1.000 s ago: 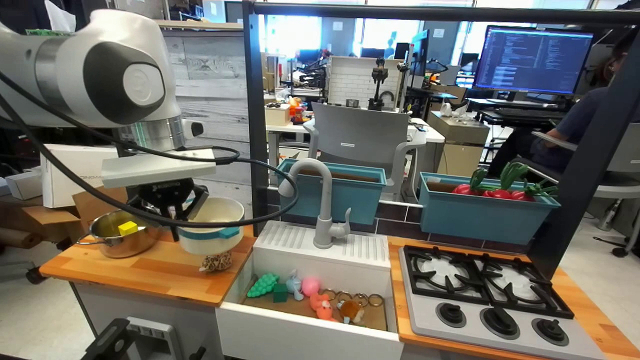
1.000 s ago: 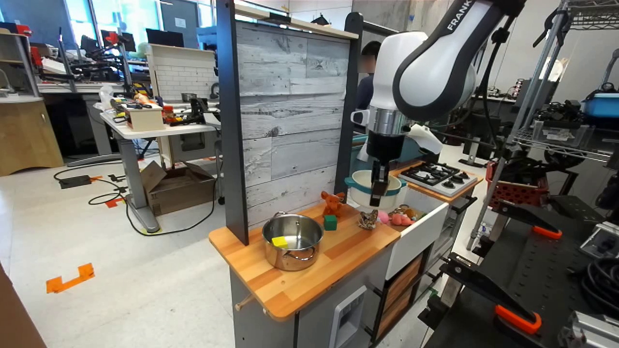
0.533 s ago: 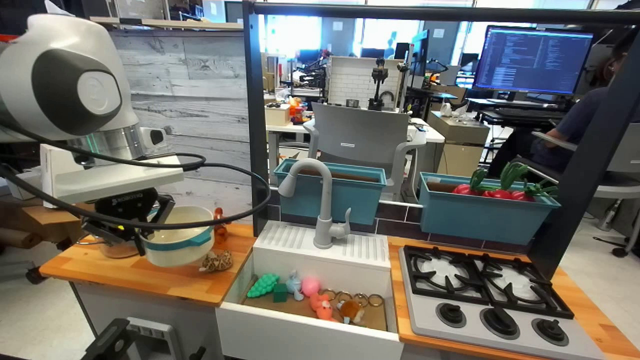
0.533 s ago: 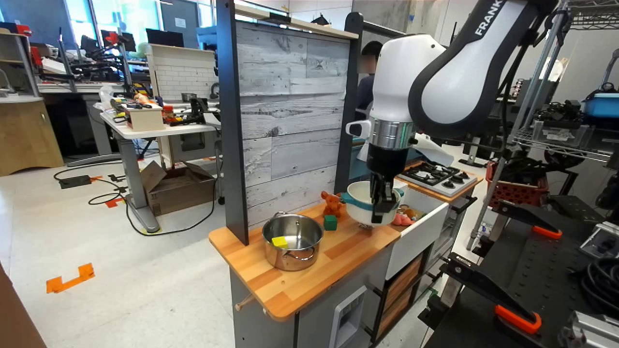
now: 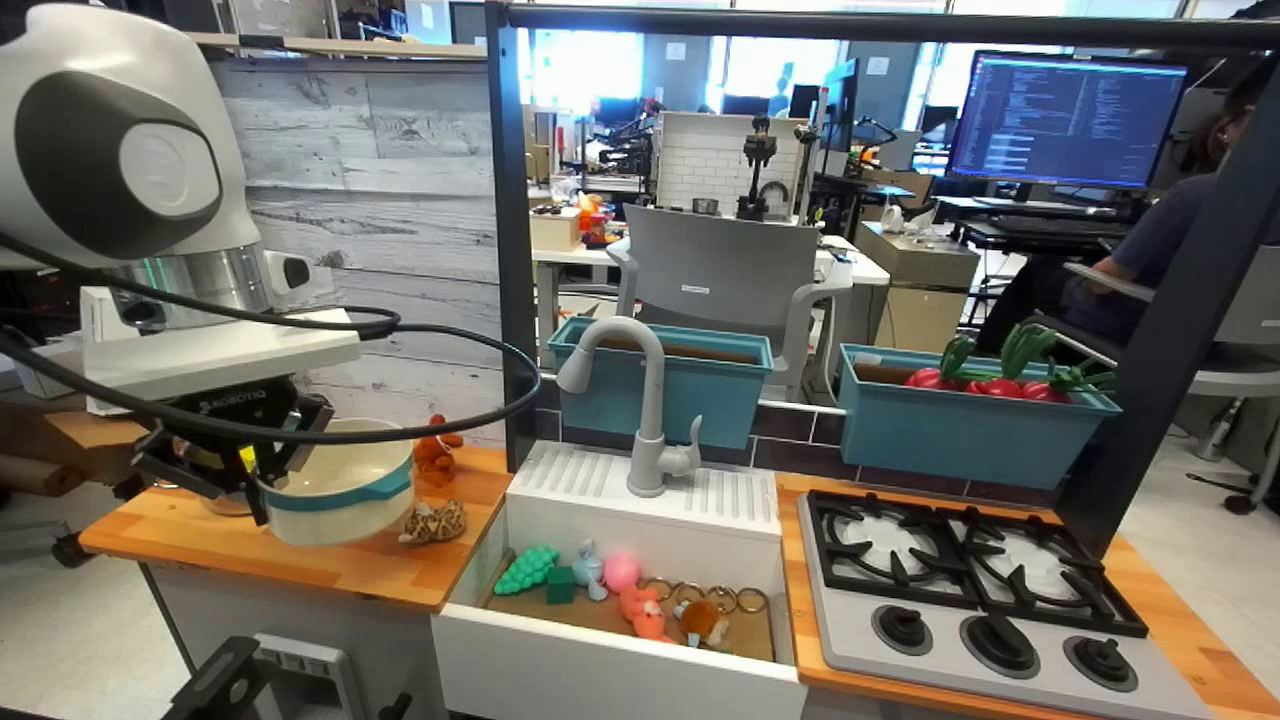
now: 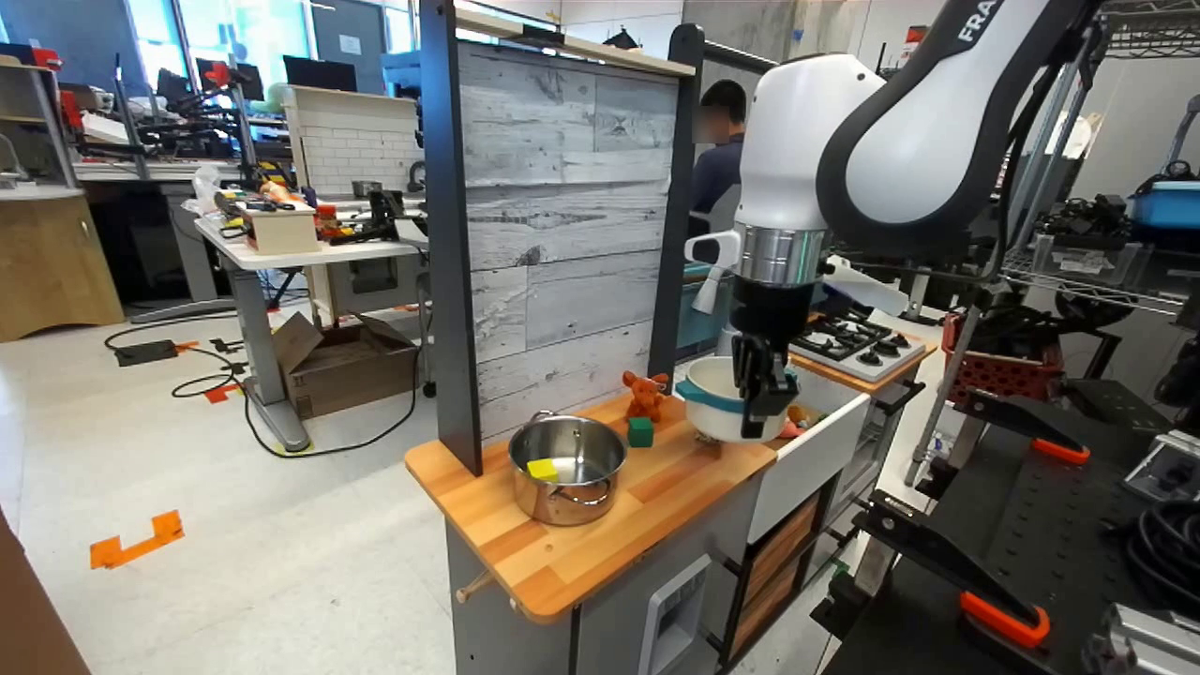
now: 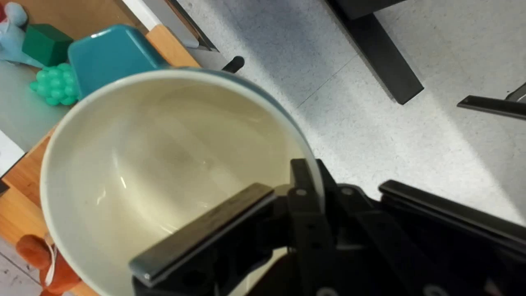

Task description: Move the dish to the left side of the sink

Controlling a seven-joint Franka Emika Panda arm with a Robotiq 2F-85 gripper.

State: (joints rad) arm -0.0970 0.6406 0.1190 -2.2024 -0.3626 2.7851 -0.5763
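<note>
The dish (image 5: 340, 485) hangs by its rim to the left of the sink (image 5: 620, 670), over the worktop (image 5: 190, 535), a second after it is seen nearer the sink. The gripper (image 7: 313, 174) pinches that rim in the wrist view, straddling the wall inside and out. In the latest half-second the dish shifts only a little aside, which suggests the carry is giving way to a set-down. In an exterior view it looks slightly tipped, lower on the gripped side; its base appears clear of the worktop, though touch cannot be ruled out.

For the task, the sideways trip looks all but done: what remains, it seems, is lowering, letting go and backing off. The dish's teal handle (image 7: 113, 53) points toward the sink. Just beside the dish on that side lies the spotted toy (image 5: 433, 523), a likely snag if the load drifts back. The orange toy (image 5: 436, 455), hidden behind the dish in an exterior view a second ago, now shows plainly beyond it. Floor (image 7: 349, 139) shows in the wrist view past the gripped rim, so the worktop's front edge may be close and a landing farther in looks safer.

Farther out, the pot (image 6: 562, 502) stands on the worktop with a yellow block (image 6: 542, 470) in it, apart from the dish. The green block (image 6: 640, 432) sits just beside the orange toy.
</note>
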